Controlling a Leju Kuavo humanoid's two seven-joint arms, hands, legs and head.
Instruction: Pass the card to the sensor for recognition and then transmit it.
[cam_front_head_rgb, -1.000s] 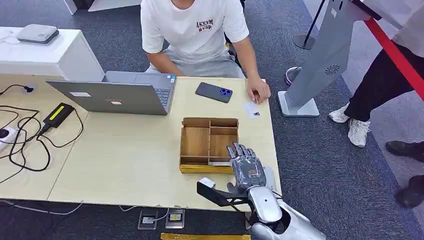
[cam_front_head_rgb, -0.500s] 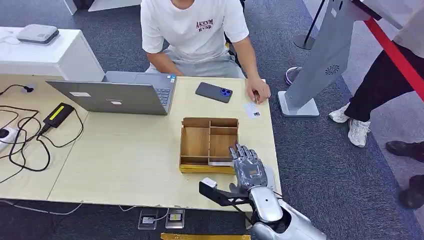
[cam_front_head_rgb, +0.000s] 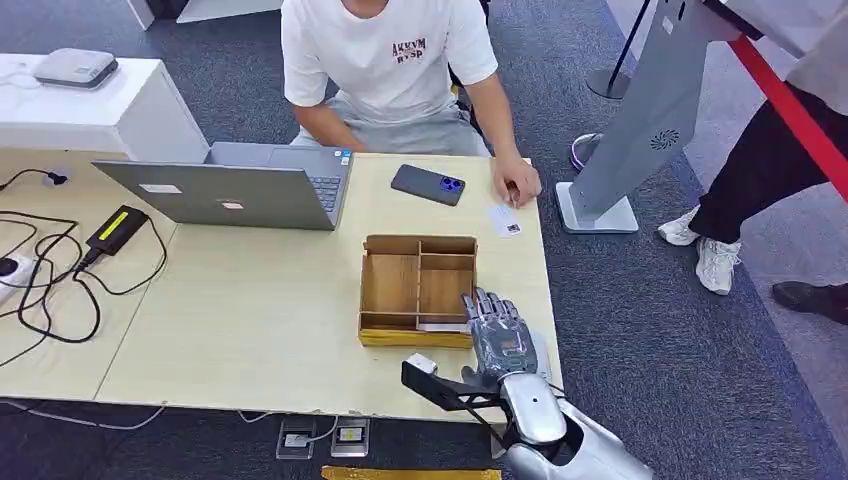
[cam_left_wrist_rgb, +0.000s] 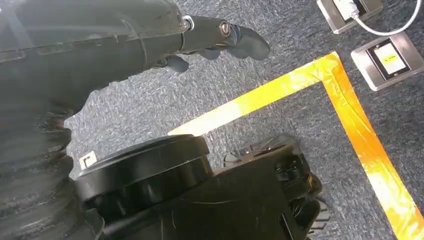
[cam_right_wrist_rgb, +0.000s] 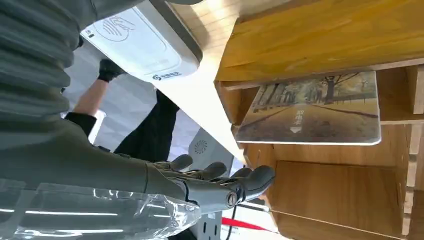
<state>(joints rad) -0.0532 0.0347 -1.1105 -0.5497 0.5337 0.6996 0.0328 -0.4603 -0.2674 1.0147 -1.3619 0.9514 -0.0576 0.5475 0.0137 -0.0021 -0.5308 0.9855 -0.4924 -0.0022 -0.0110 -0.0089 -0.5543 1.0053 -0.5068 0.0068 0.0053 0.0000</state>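
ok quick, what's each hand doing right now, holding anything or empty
Left hand: hanging over the floor, fingers extended, holding nothing; open.
Right hand: at the wooden box's near right corner, fingers spread, holding nothing; open.

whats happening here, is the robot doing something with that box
The robot's right hand hovers with fingers spread at the near right corner of the wooden tray, holding nothing. A printed card lies in the tray's near compartment, not yet picked up. The white card reader sits on the table edge beside the tray. The left hand hangs over the carpet. A person sits across the table with a hand near a small white card.
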